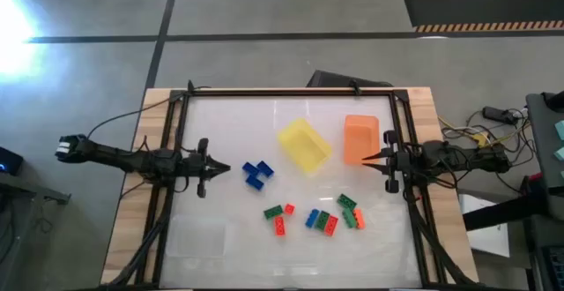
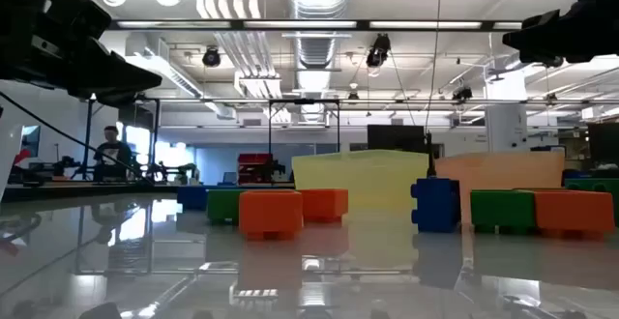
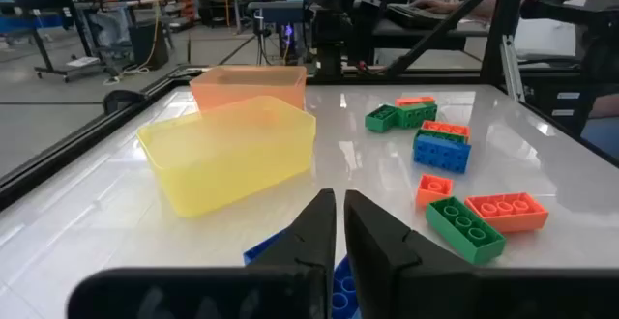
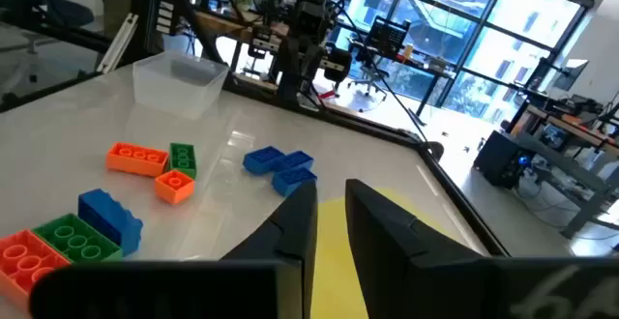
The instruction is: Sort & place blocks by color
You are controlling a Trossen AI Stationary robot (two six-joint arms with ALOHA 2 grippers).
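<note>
High view: the clear tray [image 1: 196, 235], at 7 o'clock on the table [image 1: 238, 119], is barely distinguishable from the white surface; the left claw [image 1: 226, 169], pressed together and holding nothing, sits at 9 o'clock beside three blue blocks [image 1: 257, 174]; the right claw [image 1: 367, 158], nearly closed and empty, lies at 3 o'clock touching or just over the orange tray [image 1: 360, 138]; the yellow tray [image 1: 304, 145] stands near centre; the remaining blocks [image 1: 319, 216] are scattered toward 5 o'clock, none visibly inside a tray; open surface remains toward 11 o'clock.
Low view: the trays' contents are hidden behind the blocks; both arms are cut off at the upper corners.
Left wrist view: the blue blocks are partly concealed behind the fingers.
Right wrist view: the yellow tray is mostly masked by the claw.
</note>
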